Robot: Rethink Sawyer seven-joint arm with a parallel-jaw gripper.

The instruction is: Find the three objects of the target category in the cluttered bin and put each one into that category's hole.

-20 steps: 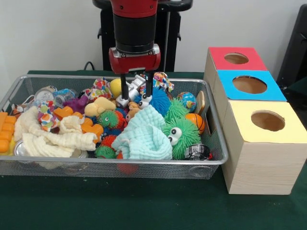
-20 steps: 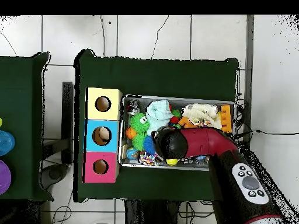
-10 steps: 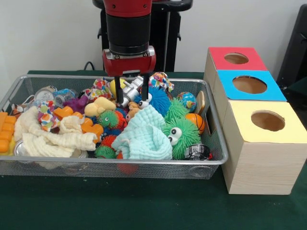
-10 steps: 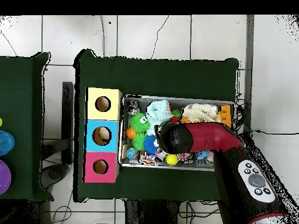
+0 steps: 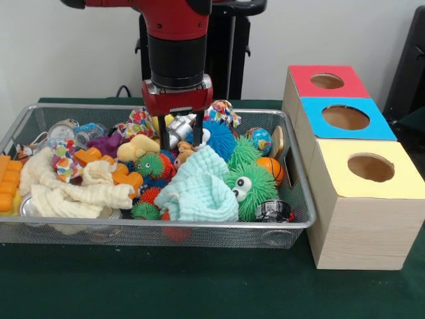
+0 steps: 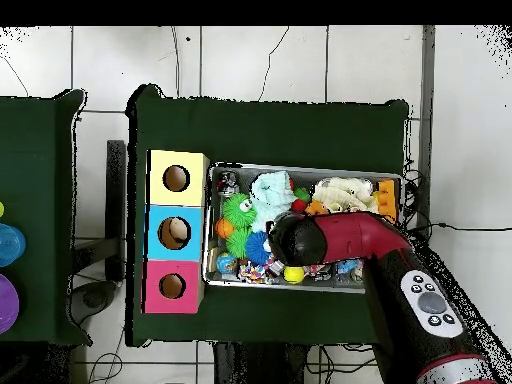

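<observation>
The wire mesh bin (image 5: 166, 225) is full of toys and cloths. My gripper (image 5: 180, 141) hangs in its back middle, open, with its fingers (image 5: 163, 136) down among the toys on either side of a silver toy (image 5: 179, 127). A small tan figure (image 5: 183, 153) lies just below the fingertips. A pale yellow figure (image 5: 137, 147) lies to its left, and an orange-brown figure (image 5: 127, 177) lies further front. The red-panelled hole (image 5: 327, 81) tops the far box on the right. In the overhead view my arm (image 6: 340, 240) hides the gripper, and the red hole (image 6: 172, 286) shows.
Green (image 5: 251, 189) and blue (image 5: 219, 139) fuzzy balls, a pale blue cloth (image 5: 199, 186) and cream cloths (image 5: 80, 193) fill the bin. Orange blocks (image 5: 8, 183) sit at its left end. Blue (image 5: 345, 117) and yellow (image 5: 370, 167) holes lie nearer than the red one.
My gripper has moved left in the front view and sunk a little deeper among the toys. Its fingers have stayed apart. Nothing was picked up.
</observation>
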